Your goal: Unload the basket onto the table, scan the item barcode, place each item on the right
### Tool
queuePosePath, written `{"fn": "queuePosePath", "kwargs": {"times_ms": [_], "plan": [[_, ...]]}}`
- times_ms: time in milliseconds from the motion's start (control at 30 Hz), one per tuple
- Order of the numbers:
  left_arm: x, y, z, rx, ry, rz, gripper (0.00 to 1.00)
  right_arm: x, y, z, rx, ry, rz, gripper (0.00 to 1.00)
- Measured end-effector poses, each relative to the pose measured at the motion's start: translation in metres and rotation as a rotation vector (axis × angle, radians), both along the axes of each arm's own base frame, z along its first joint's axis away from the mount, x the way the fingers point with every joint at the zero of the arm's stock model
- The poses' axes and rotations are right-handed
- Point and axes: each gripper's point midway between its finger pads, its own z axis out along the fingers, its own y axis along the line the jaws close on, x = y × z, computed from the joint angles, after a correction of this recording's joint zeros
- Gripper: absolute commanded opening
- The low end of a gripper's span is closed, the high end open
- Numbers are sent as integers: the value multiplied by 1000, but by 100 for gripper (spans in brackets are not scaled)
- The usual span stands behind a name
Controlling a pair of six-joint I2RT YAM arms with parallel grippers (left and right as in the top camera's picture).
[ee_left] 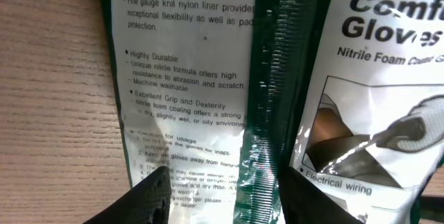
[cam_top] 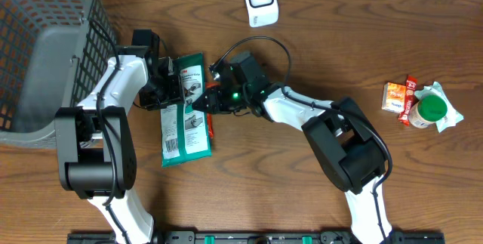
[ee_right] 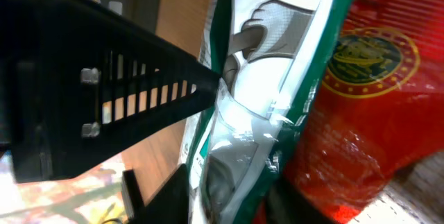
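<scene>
Found the glove pack flat on the wooden table, printed side up, long side running away from the arms. Caught the left gripper at the pack's upper left edge and the right gripper at its upper right edge, both arms meeting over that top half.

Went in close on the left wrist view: pack text filling the frame, dark fingertips poking in at the bottom on either side of the pack's green seam. Jaws apart there, but could not tell whether gripping the pack or just straddling it.

Switched to the right wrist view: slotted black finger with its tip touching the pack's edge, and a red packet pressed against the pack's far side. Could not tell whether clamped.

Spotted the white scanner beyond the pack's top end, well apart. Noted a grey mesh basket left of the pack. Picked out an orange packet, a red bar and a green-lidded jar bunched together far to the pack's right.
</scene>
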Motion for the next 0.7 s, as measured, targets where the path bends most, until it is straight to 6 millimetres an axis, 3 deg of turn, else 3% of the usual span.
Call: {"fn": "queuePosePath", "kwargs": {"times_ms": [67, 300, 367, 533, 633, 700], "plan": [[-1, 0, 0, 0, 3, -1, 49, -1, 2, -1, -8, -10, -1, 1], [-1, 2, 4, 8, -1, 19, 76, 2, 7, 4, 11, -63, 5, 1], [0, 2, 17, 10, -29, 29, 81, 3, 7, 4, 13, -79, 13, 1], [8, 1, 83, -1, -216, 51, 83, -4, -3, 11, -25, -85, 44, 1], [6, 1, 126, -11, -334, 70, 83, -11, -17, 32, -53, -74, 51, 1], [2, 1, 151, -16, -396, 78, 83, -15, -37, 57, -78, -62, 42, 1]]}}
